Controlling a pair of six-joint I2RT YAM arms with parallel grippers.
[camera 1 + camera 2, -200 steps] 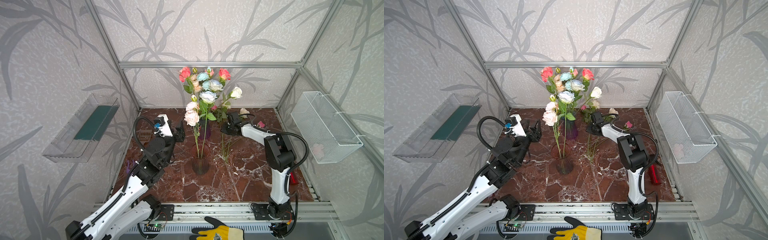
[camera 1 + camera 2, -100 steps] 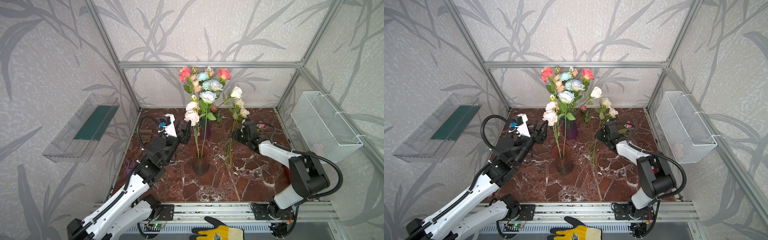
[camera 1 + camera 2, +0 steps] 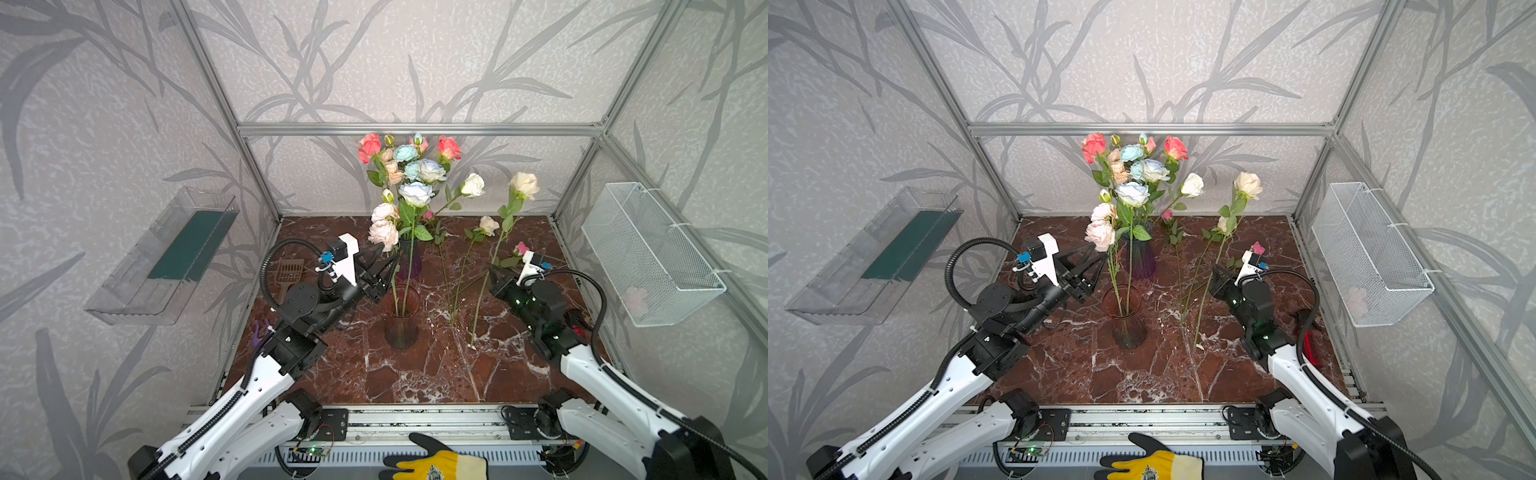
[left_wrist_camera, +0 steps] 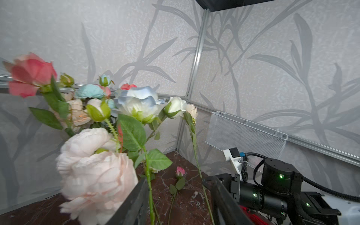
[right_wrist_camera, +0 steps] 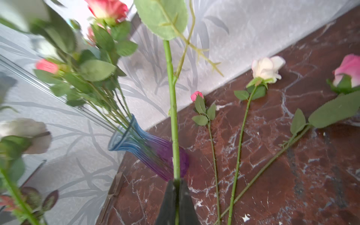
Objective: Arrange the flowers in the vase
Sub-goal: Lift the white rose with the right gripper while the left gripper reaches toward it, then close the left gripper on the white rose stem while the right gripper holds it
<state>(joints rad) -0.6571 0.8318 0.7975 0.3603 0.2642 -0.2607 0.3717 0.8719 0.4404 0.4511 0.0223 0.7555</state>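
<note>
**A:** Where are the flowers (image 3: pixel 415 193) now?

**B:** Most of them stand in the purple vase (image 5: pixel 148 150) at the far side. A few stems stand in the clear brown vase (image 3: pixel 401 320) in the middle. Some loose ones lie on the tabletop (image 3: pixel 415 374) to the right of it, for example a pink bud (image 5: pixel 196 95).

**A:** And the hands?

**B:** The right hand (image 5: pixel 176 183) is closed tight on the green stem (image 5: pixel 171 97) of a cream rose (image 3: pixel 524 185), rather low on it. The rose stands almost upright. I cannot tell if its foot touches the tabletop. The left hand (image 3: pixel 388 254) is about half open, beside the pale pink heads (image 3: pixel 383 232) above the brown vase. One thin stem passes between its jaws, but they do not press it.

**A:** How will such a rose handle?

**B:** I think it is light. The stem looks thin and a little springy, so the head can sway. The petals look soft and easy to crush. It is better to hold the bare stem below the leaves, never the head.
</note>
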